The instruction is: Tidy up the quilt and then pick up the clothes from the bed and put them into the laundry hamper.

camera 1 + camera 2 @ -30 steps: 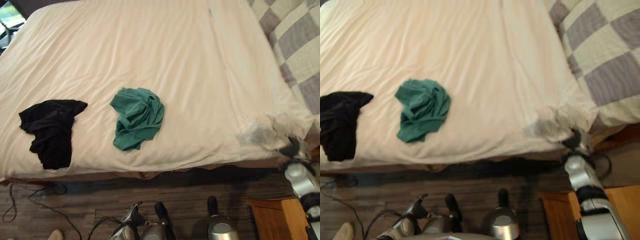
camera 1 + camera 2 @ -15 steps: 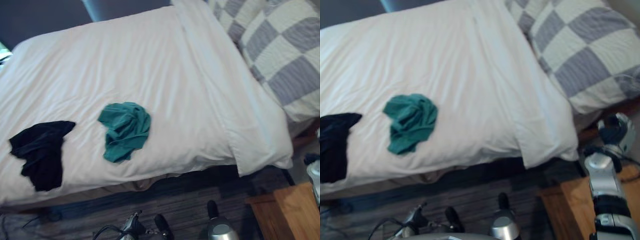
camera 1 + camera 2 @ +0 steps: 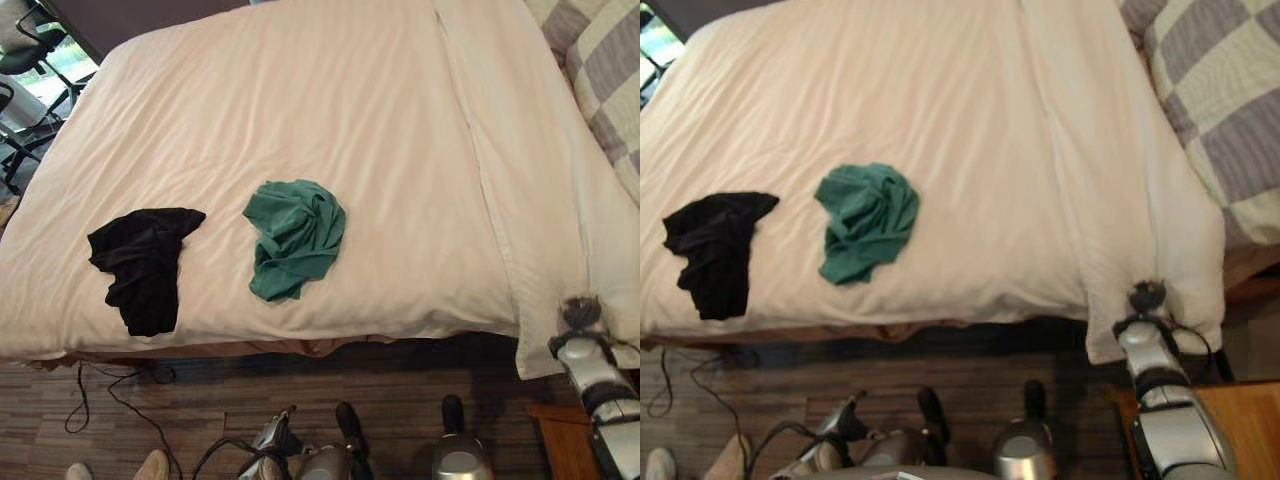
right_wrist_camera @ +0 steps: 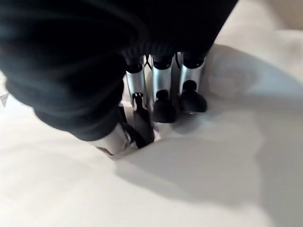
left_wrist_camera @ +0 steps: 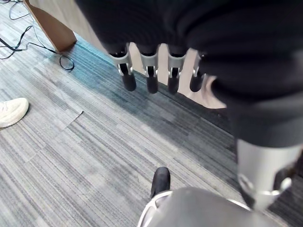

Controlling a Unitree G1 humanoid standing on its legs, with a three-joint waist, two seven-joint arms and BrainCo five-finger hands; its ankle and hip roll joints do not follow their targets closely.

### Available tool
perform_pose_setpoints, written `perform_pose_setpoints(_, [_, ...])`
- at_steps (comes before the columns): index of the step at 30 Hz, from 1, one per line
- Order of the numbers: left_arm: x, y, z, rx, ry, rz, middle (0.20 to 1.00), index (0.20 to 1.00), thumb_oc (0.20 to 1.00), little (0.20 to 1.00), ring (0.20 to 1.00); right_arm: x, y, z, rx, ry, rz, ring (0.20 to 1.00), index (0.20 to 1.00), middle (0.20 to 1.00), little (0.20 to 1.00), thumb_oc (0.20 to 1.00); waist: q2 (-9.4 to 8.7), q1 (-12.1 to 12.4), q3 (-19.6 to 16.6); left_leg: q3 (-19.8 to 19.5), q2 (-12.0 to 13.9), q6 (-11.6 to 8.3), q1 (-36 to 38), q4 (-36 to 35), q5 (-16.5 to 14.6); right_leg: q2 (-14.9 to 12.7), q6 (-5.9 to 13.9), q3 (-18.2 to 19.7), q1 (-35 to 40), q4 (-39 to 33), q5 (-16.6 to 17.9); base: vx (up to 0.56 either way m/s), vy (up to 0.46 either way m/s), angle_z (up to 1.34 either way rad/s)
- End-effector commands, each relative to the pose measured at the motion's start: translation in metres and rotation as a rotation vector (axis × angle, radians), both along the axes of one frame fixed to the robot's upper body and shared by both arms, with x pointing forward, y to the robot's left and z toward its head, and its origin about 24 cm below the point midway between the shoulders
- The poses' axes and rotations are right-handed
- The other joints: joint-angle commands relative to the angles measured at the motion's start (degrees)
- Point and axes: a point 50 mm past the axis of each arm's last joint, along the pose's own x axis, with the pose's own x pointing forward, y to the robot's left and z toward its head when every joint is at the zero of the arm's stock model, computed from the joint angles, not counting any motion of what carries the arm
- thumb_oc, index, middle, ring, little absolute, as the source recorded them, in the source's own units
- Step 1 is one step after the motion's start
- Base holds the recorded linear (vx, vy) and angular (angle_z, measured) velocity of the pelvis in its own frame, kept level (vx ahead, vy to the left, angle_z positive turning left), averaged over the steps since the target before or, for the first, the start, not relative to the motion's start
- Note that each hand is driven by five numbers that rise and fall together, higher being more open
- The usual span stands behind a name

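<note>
A checked grey-and-cream pillow (image 3: 1225, 110) is seen at the head of the bed, past the white fold. A wooden nightstand (image 3: 1230, 425) stands on the grey plank floor (image 5: 71, 156). A black office chair (image 3: 25, 60) is glimpsed beyond the far corner. A person's white shoe (image 5: 12, 112) rests on the floor.

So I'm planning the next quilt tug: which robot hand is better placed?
The right robot hand: it already pinches the quilt at its near corner. The left robot hand hangs open over the floor.
</note>
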Motion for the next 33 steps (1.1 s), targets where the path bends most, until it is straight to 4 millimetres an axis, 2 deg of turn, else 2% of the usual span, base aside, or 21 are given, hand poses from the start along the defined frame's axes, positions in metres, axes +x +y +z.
perform_pose_setpoints(1, [0.005,0.013,0.000,0.077,0.010,0.006,1.000,1.000,1.000,1.000,1.000,-0.064,0.024,-0.066,0.210,0.239,-0.094,0.200,0.200,0.200,0.200,0.200,-5.06,-1.9,1.7,2.1,3.5,-5.14,6.7,-0.2,-6.0,0.0,2.64,1.6,-1.2,0.2,-6.2,0.03,-0.032,0.02])
perform_pose_setpoints(2, [-0.001,0.016,-0.002,0.095,0.032,0.007,1.000,1.000,1.000,1.000,1.000,-0.110,0.033,-0.091,0.283,0.364,-0.153,0.200,0.200,0.200,0.200,0.200,-5.74,-2.6,1.5,2.2,3.6,-5.16,7.2,-0.2,-6.3,0.1,2.66,1.8,-1.0,0.4,-6.4,0.01,-0.027,-0.08])
perform_pose_setpoints(3, [-0.001,0.016,-0.002,0.095,0.032,0.007,1.000,1.000,1.000,1.000,1.000,-0.110,0.033,-0.091,0.283,0.364,-0.153,0.200,0.200,0.200,0.200,0.200,-5.73,-2.5,1.4,2.2,3.7,-5.16,7.0,-0.2,-6.2,0.1,2.59,1.8,-1.2,0.4,-6.2,0.02,-0.025,-0.17])
perform_pose_setpoints(4, [-0.003,0.018,-0.002,0.109,0.042,0.000,1.000,1.000,1.000,1.000,1.000,-0.134,0.040,-0.102,0.310,0.448,-0.160,0.263,0.263,0.263,0.263,0.263,-6.19,-2.9,1.3,2.3,3.8,-5.16,7.2,-0.2,-6.4,0.3,2.56,2.1,-1.2,0.5,-6.3,0.01,-0.021,-0.19])
perform_pose_setpoints(5, [-0.005,0.020,-0.003,0.115,0.048,-0.002,1.000,1.000,1.000,1.000,1.000,-0.148,0.041,-0.107,0.325,0.485,-0.182,0.903,0.903,0.903,0.903,0.903,-6.33,-3.1,1.2,2.4,3.8,-5.16,7.3,-0.2,-6.5,0.3,2.54,2.1,-1.2,0.5,-6.3,0.02,-0.039,-0.22])
perform_pose_setpoints(6, [-0.006,0.024,-0.002,0.124,0.048,0.009,1.000,1.000,1.000,1.000,1.000,-0.166,0.049,-0.115,0.363,0.544,-0.205,1.000,1.000,1.000,1.000,1.000,-6.64,-3.2,1.1,2.6,3.9,-5.14,7.5,-0.2,-6.6,0.6,2.52,2.4,-1.2,0.7,-6.4,0.02,-0.027,-0.19])
perform_pose_setpoints(11, [0.007,0.034,0.004,0.123,-0.010,0.080,1.000,1.000,1.000,1.000,1.000,-0.156,0.063,-0.119,0.336,0.618,-0.033,1.000,1.000,1.000,1.000,1.000,-7.28,-2.0,1.9,1.2,2.6,-4.68,6.1,2.1,-7.4,0.0,2.60,2.7,-1.0,0.0,-6.7,-0.06,-0.019,-0.17])
perform_pose_setpoints(13, [0.022,0.035,0.010,0.115,-0.066,0.103,1.000,1.000,1.000,1.000,1.000,-0.137,0.064,-0.114,0.292,0.601,0.065,1.000,1.000,1.000,1.000,1.000,-8.43,-1.2,3.3,0.0,2.8,-6.31,1.1,10.5,-8.3,-1.7,2.34,1.7,-0.5,-0.1,-7.0,-0.19,0.047,0.15])
perform_pose_setpoints(17, [0.035,0.036,0.017,0.085,-0.149,0.181,1.000,1.000,1.000,1.000,1.000,-0.105,0.081,-0.110,0.234,0.589,0.271,1.000,1.000,1.000,1.000,1.000,-9.18,0.3,3.3,-0.8,6.8,-8.23,2.1,11.0,-6.7,-4.4,3.33,0.6,-0.2,-0.1,-6.2,-0.11,0.266,0.29])
perform_pose_setpoints(18, [0.033,0.037,0.017,0.080,-0.157,0.218,1.000,1.000,1.000,1.000,1.000,-0.097,0.090,-0.109,0.259,0.560,0.303,1.000,1.000,1.000,1.000,1.000,-9.43,0.7,2.2,-2.7,9.2,-8.85,3.9,8.3,-5.8,-6.1,4.44,0.4,-0.2,-0.1,-5.2,-0.07,0.609,0.36])
perform_pose_setpoints(19, [0.032,0.035,0.016,0.079,-0.155,0.223,1.000,1.000,1.000,1.000,1.000,-0.097,0.093,-0.109,0.283,0.540,0.308,1.000,1.000,1.000,1.000,1.000,-9.69,0.2,0.5,-2.1,13.6,-9.36,5.2,5.6,-3.3,-8.9,5.89,-0.5,-0.4,-0.1,-4.7,-0.07,0.608,0.35])
perform_pose_setpoints(20, [0.031,0.035,0.016,0.079,-0.154,0.223,1.000,1.000,1.000,1.000,1.000,-0.097,0.093,-0.109,0.283,0.540,0.308,1.000,1.000,1.000,1.000,1.000,-9.66,0.1,0.5,-2.2,13.6,-9.41,5.4,5.4,-3.3,-8.8,5.90,-0.7,-0.2,-0.1,-4.7,-0.05,0.555,0.50])
perform_pose_setpoints(22, [0.027,0.037,0.014,0.097,-0.125,0.206,1.000,1.000,1.000,1.000,1.000,-0.106,0.093,-0.113,0.307,0.560,0.286,1.000,1.000,1.000,1.000,1.000,-9.08,-0.7,-1.7,1.5,16.9,-9.77,7.0,2.9,-2.2,-11.2,7.62,-2.3,0.3,-0.1,-5.0,0.04,0.569,0.74])
perform_pose_setpoints(25, [0.038,0.037,0.017,0.127,-0.117,0.100,1.000,1.000,1.000,1.000,1.000,-0.119,0.092,-0.117,0.323,0.603,0.262,1.000,1.000,1.000,1.000,1.000,-10.31,-1.3,-2.5,1.6,14.6,-10.27,6.7,1.6,-4.2,-15.5,8.18,-3.6,2.0,1.2,1.2,0.04,0.539,0.92])
perform_pose_setpoints(26, [0.037,0.048,0.018,0.165,-0.091,0.067,1.000,1.000,1.000,1.000,1.000,-0.117,0.101,-0.120,0.339,0.616,0.289,1.000,1.000,1.000,1.000,1.000,-11.79,-1.2,-2.1,2.6,11.5,-8.06,6.7,2.4,-7.1,-18.6,8.18,-4.0,-0.5,5.2,5.2,-0.01,0.533,0.89])
perform_pose_setpoints(28, [0.038,0.054,0.020,0.183,-0.086,0.058,1.000,1.000,1.000,1.000,1.000,-0.113,0.107,-0.120,0.348,0.608,0.308,1.000,1.000,1.000,1.000,1.000,-12.15,-0.8,-2.1,4.3,10.1,-7.11,7.2,2.0,-7.5,-18.8,7.37,-5.3,-2.1,7.5,5.1,0.02,0.506,0.21])
perform_pose_setpoints(29, [0.036,0.056,0.020,0.182,-0.067,0.038,1.000,1.000,1.000,1.000,1.000,-0.114,0.117,-0.122,0.362,0.613,0.352,1.000,1.000,1.000,1.000,1.000,-12.05,-1.1,-1.9,5.1,8.2,-5.86,8.7,0.3,-8.4,-13.4,6.75,-5.2,-3.9,12.1,0.1,0.02,0.477,-0.27])
perform_pose_setpoints(30, [0.036,0.057,0.020,0.183,-0.067,0.040,1.000,1.000,1.000,1.000,1.000,-0.114,0.118,-0.122,0.363,0.613,0.354,1.000,1.000,1.000,1.000,1.000,-12.21,-0.8,-1.9,5.9,8.4,-5.57,8.3,0.4,-7.6,-13.4,5.99,-5.1,-5.0,13.0,0.0,0.05,0.510,-0.19])
perform_pose_setpoints(31, [0.037,0.057,0.020,0.174,-0.060,0.032,1.000,1.000,1.000,1.000,1.000,-0.112,0.122,-0.122,0.367,0.605,0.377,1.000,1.000,1.000,1.000,1.000,-12.20,-1.7,-1.6,6.6,7.5,-5.04,8.5,-0.2,-7.6,-7.7,5.10,-4.5,-5.4,14.0,-4.4,0.00,0.259,0.05])
perform_pose_setpoints(32, [0.036,0.057,0.020,0.171,-0.051,0.028,1.000,1.000,1.000,1.000,1.000,-0.113,0.122,-0.123,0.370,0.608,0.378,1.000,1.000,1.000,1.000,1.000,-12.22,-1.9,-1.5,6.1,6.8,-4.61,8.7,-0.2,-7.9,-4.5,5.11,-4.0,-5.9,14.6,-6.0,0.15,0.459,0.10])
perform_pose_setpoints(33, [0.035,0.057,0.019,0.175,-0.033,0.020,1.000,1.000,1.000,1.000,1.000,-0.112,0.123,-0.123,0.359,0.617,0.398,1.000,1.000,1.000,1.000,1.000,-12.70,-2.4,-1.5,5.9,4.6,-3.77,9.2,-0.2,-8.7,2.3,2.99,-3.9,-5.5,13.3,-8.6,0.13,0.240,0.10])
